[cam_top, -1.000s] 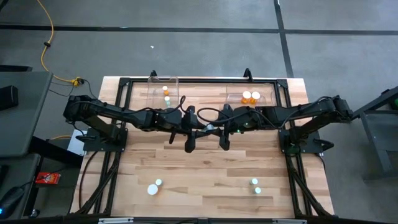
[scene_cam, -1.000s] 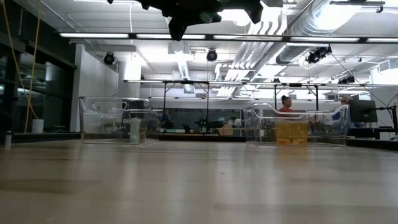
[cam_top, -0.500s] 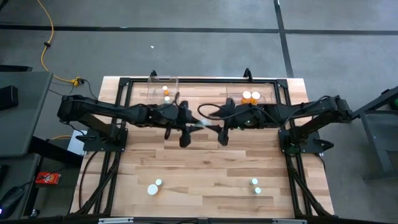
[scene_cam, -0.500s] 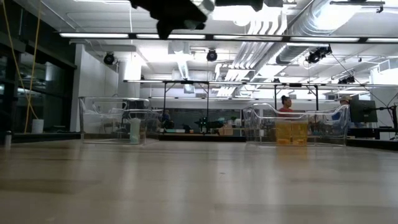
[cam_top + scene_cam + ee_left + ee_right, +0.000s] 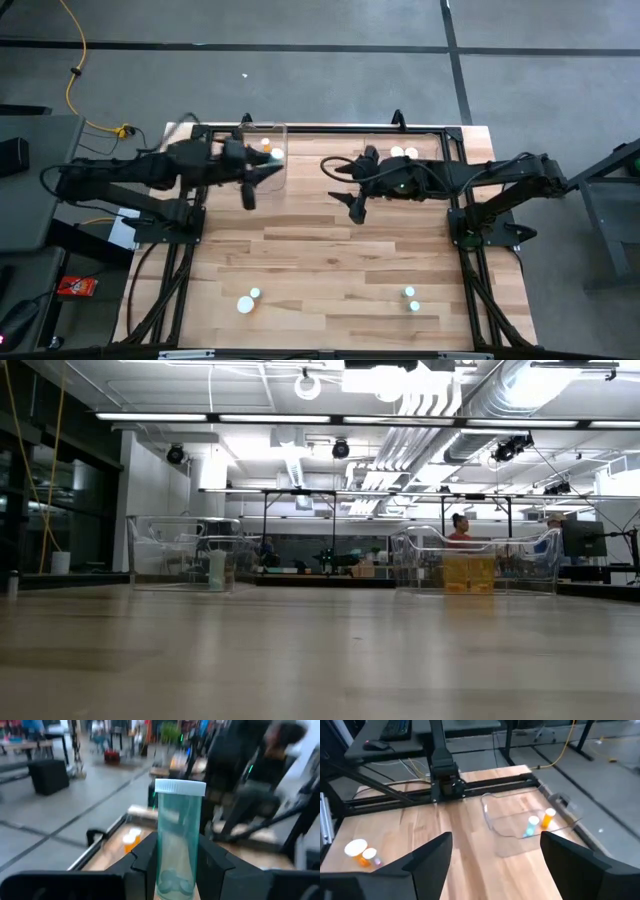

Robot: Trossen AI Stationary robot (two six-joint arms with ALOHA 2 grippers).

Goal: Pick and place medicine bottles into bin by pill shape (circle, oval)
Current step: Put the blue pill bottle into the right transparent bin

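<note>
My left gripper is shut on a clear greenish medicine bottle with a white cap and pills in its bottom. It hangs at the near side of the left clear bin, which holds an orange bottle and a clear one. My right gripper stands open with nothing between its fingers, above the table's middle. The right bin holds orange bottles. Two pairs of bottles stand on the wood near the front edge. My left gripper pinches the bottle's clear body between its two fingers, one on each side, at the end away from the cap. The capped end stands free beyond the fingers. The bottle is lifted clear of the table and the bin.
A black frame runs along the table's far edge and sides. In the low view both bins stand at the back of the table. A person shows in the room far behind. Bare wood lies between the bins and the front bottles.
My left gripper has swung from the table's middle toward the left and far edges, up to the left bin, taking the clear bottle with it and away from my right gripper. My right gripper has stayed near the middle, drawing slightly toward the far edge.
</note>
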